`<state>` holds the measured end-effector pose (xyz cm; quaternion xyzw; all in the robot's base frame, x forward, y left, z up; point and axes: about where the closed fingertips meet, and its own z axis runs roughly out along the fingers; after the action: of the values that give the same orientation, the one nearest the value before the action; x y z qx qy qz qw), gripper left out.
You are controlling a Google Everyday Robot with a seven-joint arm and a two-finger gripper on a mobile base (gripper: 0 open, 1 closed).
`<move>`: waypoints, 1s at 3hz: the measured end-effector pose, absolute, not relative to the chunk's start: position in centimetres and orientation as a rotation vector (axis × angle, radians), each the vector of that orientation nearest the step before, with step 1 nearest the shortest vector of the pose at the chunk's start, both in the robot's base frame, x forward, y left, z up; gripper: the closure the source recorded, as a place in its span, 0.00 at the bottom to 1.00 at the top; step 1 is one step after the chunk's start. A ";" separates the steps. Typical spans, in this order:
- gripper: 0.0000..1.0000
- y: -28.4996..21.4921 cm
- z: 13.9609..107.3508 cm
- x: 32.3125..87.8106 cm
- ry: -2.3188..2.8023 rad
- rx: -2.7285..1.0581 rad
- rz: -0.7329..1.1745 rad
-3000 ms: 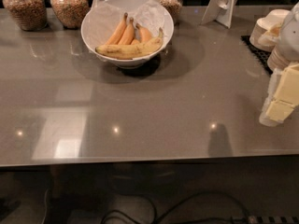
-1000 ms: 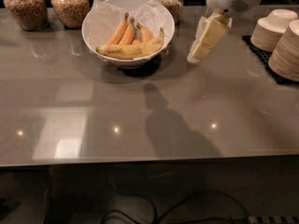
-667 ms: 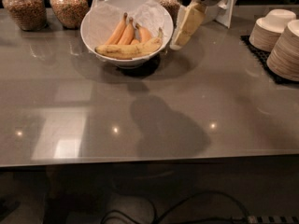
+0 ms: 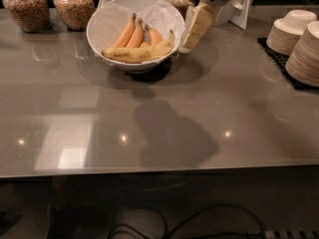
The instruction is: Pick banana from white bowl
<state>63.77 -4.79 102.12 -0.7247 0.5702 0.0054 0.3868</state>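
A large glossy white bowl (image 4: 107, 34) lined with crumpled white paper stands at the back middle of the grey counter. Several bananas lie in it; a yellow banana (image 4: 137, 54) lies across the front, and more orange ones (image 4: 130, 32) lean behind it. My gripper (image 4: 195, 28), cream coloured, hangs from the white arm at the top and sits just to the right of the bowl's rim, above the counter. It holds nothing that I can see.
Glass jars of grain (image 4: 27, 7) stand along the back left, with more jars behind the bowl. Stacks of smaller cream bowls (image 4: 296, 38) sit on a black mat at the right. A white sign stand (image 4: 244, 6) stands behind the arm.
The gripper has moved from the right side of the counter leftward and back toward the bowl, ending beside its right rim. The bananas have not moved.
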 end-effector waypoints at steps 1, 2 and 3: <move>0.00 -3.2 101.5 66.1 1.372 -1.906 -0.025; 0.19 -1.4 100.2 68.1 1.311 -1.972 -0.029; 0.42 -0.4 98.6 68.9 1.291 -2.029 -0.012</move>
<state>68.95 -0.42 98.59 -0.7871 0.5010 -0.0046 0.3599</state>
